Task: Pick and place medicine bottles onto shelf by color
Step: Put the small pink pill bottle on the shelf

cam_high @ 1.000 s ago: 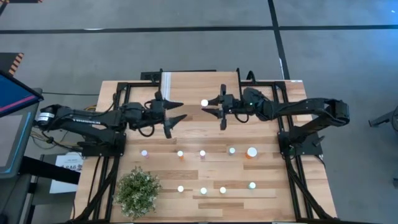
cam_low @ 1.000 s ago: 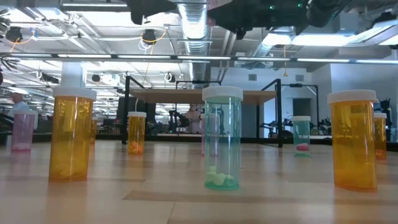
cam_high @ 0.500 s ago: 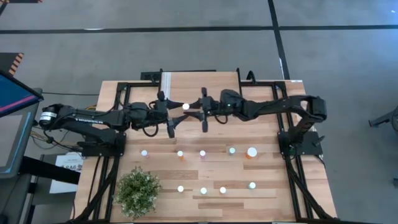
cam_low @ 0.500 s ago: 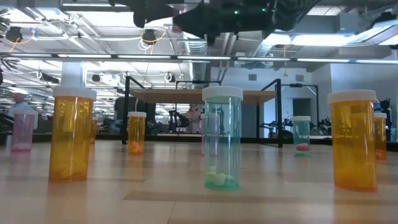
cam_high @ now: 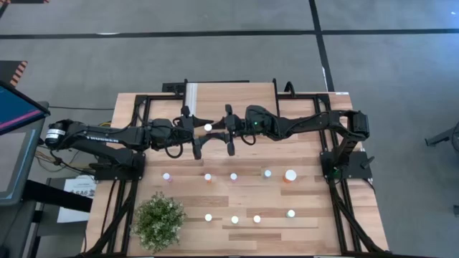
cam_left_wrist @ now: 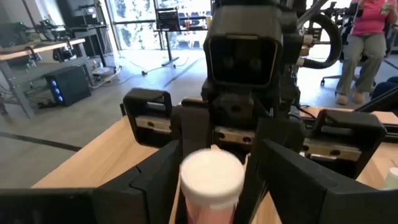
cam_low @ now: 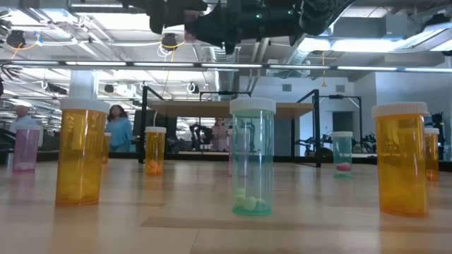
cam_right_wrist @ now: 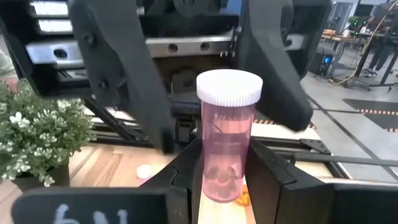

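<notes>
Potted plant [cam_high: 159, 221] at table's [cam_high: 323, 233] near-left corner; blue-clad person [cam_low: 119, 132], seemingly standing, beyond.

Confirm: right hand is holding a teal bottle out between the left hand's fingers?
Not teal. The bottle in the right hand is pink with a white cap, as the right wrist view shows. It does sit between the left hand's fingers.

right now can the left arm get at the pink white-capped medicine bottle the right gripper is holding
Probably yes. The right gripper holds the pink white-capped medicine bottle upright, and the left gripper faces it with fingers apart on either side of the bottle. Nothing sits between them.
</notes>
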Robot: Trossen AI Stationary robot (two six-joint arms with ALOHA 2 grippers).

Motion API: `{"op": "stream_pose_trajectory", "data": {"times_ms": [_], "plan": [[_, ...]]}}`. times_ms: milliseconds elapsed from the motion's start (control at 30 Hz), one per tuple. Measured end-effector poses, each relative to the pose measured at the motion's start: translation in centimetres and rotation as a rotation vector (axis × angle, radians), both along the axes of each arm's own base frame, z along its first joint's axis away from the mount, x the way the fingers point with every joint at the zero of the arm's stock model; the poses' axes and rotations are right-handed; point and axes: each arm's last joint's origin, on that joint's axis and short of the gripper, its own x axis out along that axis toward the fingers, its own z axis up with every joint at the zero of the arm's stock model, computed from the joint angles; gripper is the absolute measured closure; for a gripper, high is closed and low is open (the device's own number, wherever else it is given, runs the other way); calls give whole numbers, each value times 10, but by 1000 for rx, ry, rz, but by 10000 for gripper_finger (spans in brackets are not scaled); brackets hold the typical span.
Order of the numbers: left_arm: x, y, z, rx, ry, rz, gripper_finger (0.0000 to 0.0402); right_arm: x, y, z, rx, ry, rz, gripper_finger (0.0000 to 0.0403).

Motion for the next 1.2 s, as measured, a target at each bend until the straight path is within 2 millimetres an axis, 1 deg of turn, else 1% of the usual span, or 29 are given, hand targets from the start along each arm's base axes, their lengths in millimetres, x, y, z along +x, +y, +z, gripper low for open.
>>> {"op": "stream_pose_trajectory", "data": {"times_ms": [567,700,867,967,1200], "plan": [[-3,0,-2,-9,31,1,304,0,0,0,0,2,3,289],[-3,0,-2,-12,30,1,313,0,0,0,0,2,3,289],[-3,0,-2,-17,28,2,305,0,0,0,0,1,3,285],[-3,0,-1,-18,28,-1,304,0,0,0,-8,0,2,265],[-3,0,-2,-18,32,2,308,0,-2,0,-27,-4,-37,182]]}}
